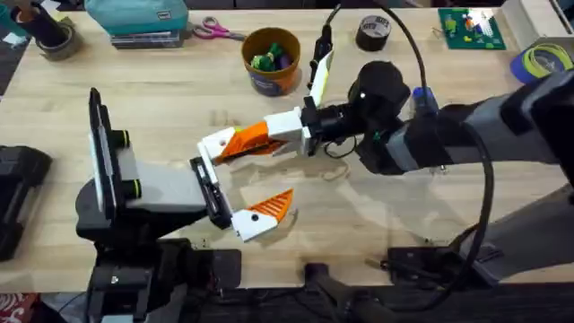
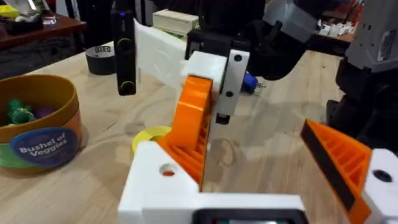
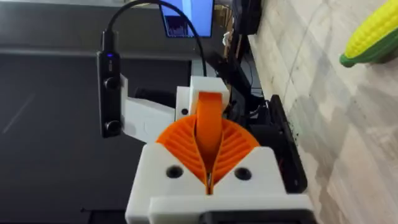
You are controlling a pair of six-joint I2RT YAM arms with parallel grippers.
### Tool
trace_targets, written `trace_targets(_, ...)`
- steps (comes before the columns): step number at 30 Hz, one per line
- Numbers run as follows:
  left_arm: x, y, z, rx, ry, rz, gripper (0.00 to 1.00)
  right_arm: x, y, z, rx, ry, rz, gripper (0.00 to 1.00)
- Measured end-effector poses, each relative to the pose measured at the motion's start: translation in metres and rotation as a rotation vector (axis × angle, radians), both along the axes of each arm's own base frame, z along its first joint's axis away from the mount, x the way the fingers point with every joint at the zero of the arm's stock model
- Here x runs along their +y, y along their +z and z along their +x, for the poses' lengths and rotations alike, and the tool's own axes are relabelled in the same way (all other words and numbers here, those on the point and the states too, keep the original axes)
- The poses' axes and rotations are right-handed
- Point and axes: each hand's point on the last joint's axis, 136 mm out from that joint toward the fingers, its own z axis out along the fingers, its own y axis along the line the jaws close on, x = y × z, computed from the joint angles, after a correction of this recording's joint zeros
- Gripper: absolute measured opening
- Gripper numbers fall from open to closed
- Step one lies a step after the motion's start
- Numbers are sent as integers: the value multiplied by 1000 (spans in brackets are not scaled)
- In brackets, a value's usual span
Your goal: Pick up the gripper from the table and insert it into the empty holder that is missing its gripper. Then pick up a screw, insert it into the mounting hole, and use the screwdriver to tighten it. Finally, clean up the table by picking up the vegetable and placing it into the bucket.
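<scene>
My right gripper (image 1: 262,136) reaches in from the right and is shut on the loose orange gripper (image 3: 209,118). The wedge (image 2: 195,118) is pressed against the white holder (image 2: 158,180) on my left gripper's (image 1: 240,181) upper finger. The left gripper is open, and its other finger carries a fixed orange tip (image 1: 273,205). The bucket (image 1: 271,59) stands at the back centre with green and purple toys inside. The yellow corn vegetable (image 3: 372,34) lies on the table (image 1: 179,99). A blue screwdriver (image 2: 249,82) peeks out behind the right gripper.
A black tape roll (image 1: 373,32), scissors (image 1: 215,31), a teal case (image 1: 134,16), a green circuit board (image 1: 466,27) and a blue-yellow tape roll (image 1: 543,61) line the far edge. The yellow corn (image 2: 149,138) lies near the grippers.
</scene>
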Motion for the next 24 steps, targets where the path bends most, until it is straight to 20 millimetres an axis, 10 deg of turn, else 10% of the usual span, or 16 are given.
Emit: trace_targets(24, 0, 0, 0, 0, 3, 0, 986, 5, -1, 8, -11, 78, 7, 8)
